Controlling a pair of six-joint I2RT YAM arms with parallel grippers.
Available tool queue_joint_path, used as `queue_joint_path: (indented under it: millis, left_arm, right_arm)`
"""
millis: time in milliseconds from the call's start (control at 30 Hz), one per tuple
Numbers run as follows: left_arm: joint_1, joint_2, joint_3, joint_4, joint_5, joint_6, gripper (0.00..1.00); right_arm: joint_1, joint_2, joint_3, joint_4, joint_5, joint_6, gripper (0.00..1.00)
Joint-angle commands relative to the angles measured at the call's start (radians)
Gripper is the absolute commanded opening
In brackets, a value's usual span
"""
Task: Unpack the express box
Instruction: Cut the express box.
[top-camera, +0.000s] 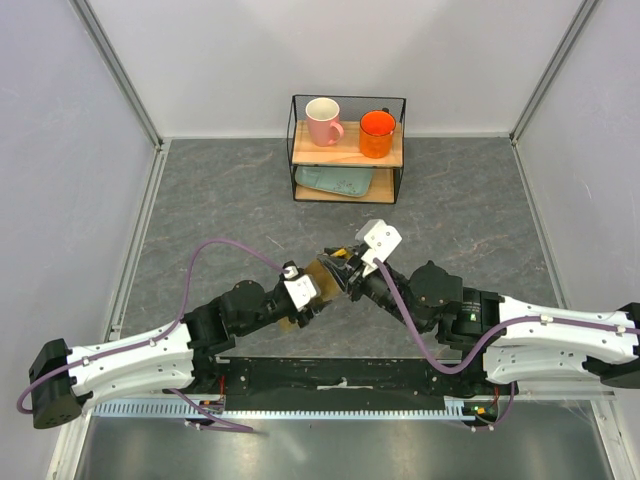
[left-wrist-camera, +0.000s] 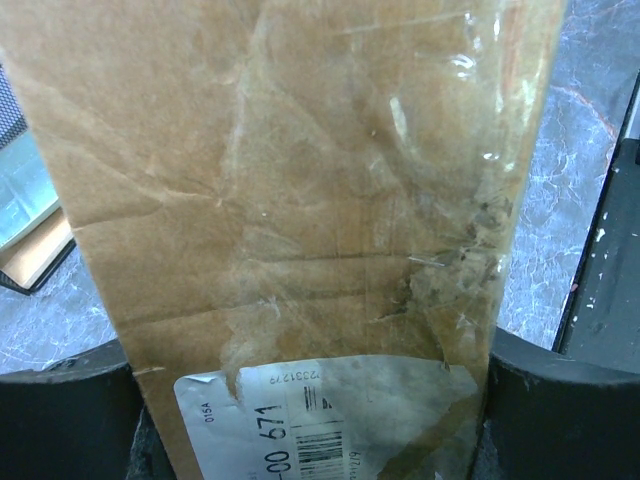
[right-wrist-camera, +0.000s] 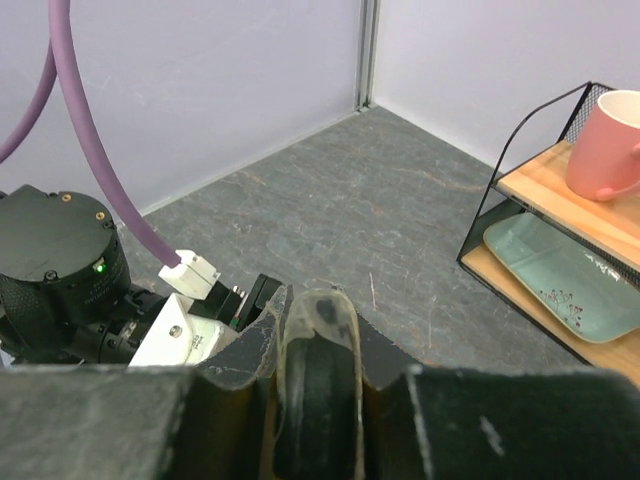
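The express box (left-wrist-camera: 300, 200), brown cardboard with glossy tape and a torn white label (left-wrist-camera: 300, 420), fills the left wrist view. My left gripper (left-wrist-camera: 310, 430) is shut on it, a black finger (left-wrist-camera: 60, 410) against each side. From above, the box (top-camera: 322, 280) is held off the table at the centre by the left gripper (top-camera: 305, 298). My right gripper (top-camera: 347, 272) meets it from the right. Its jaws are shut on a narrow black thing with a yellowish rim (right-wrist-camera: 315, 370), apparently a utility knife handle. Its tip is hidden.
A black wire shelf (top-camera: 347, 150) stands at the back centre, holding a pink mug (top-camera: 323, 121), an orange mug (top-camera: 377, 134) and a teal plate (top-camera: 335, 181) below. Grey stone-patterned tabletop (top-camera: 220, 200) lies between the white side walls. The left arm's purple cable (top-camera: 225, 247) loops up.
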Motion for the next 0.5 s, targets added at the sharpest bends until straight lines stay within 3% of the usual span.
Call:
queue_joint_path:
  millis: [0, 467]
  left_arm:
    - [0.003, -0.028, 0.033, 0.072, 0.019, -0.026, 0.02]
    - [0.003, -0.033, 0.033, 0.072, 0.031, -0.022, 0.02]
  right_arm:
    - [0.003, -0.024, 0.010, 0.073, 0.025, -0.029, 0.00]
    - [0.003, -0.004, 0.010, 0.075, 0.069, -0.066, 0.00]
